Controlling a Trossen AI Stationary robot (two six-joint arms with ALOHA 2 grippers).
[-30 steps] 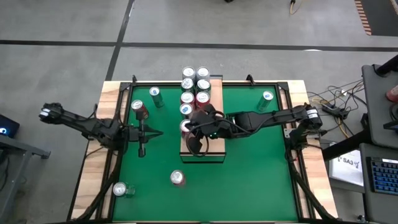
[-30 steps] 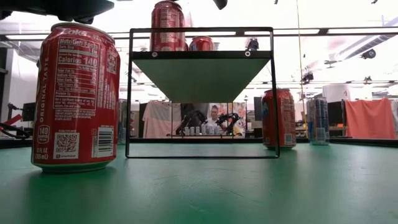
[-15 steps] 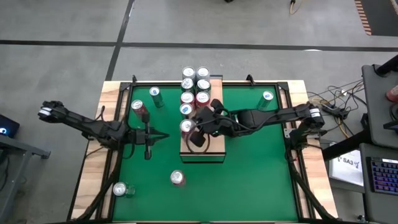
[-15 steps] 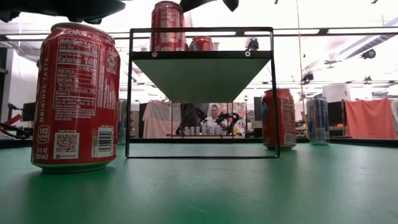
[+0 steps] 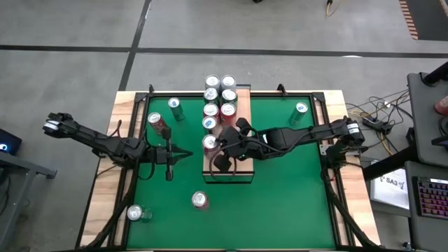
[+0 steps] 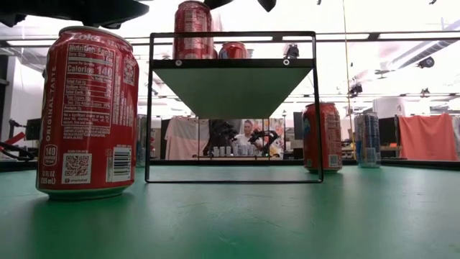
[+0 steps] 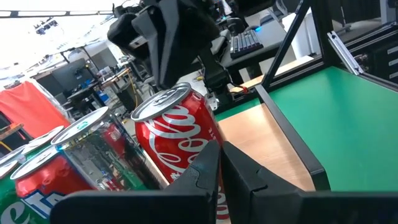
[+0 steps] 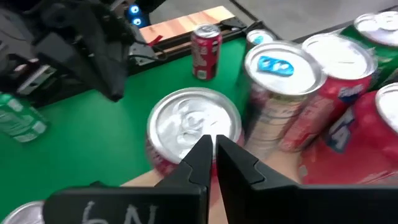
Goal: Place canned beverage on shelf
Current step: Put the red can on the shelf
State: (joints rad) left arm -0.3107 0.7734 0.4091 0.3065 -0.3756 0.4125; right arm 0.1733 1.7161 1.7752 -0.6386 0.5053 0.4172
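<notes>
I see right gripper (image 5: 218,164) pressed together above shelf (image 5: 241,170), holding nothing; left gripper (image 5: 169,175) likewise over tabletop (image 5: 280,203).

Both arms are showing as slim, matte-black jointed links. The left arm (image 5: 105,143) is carrying a pale grey cap at its outer joint, and the right arm (image 5: 308,133) is wearing a similar light fitting. Black cables are looping along them. The right gripper (image 8: 211,163) is bearing white handwritten marks on its black housing.
</notes>
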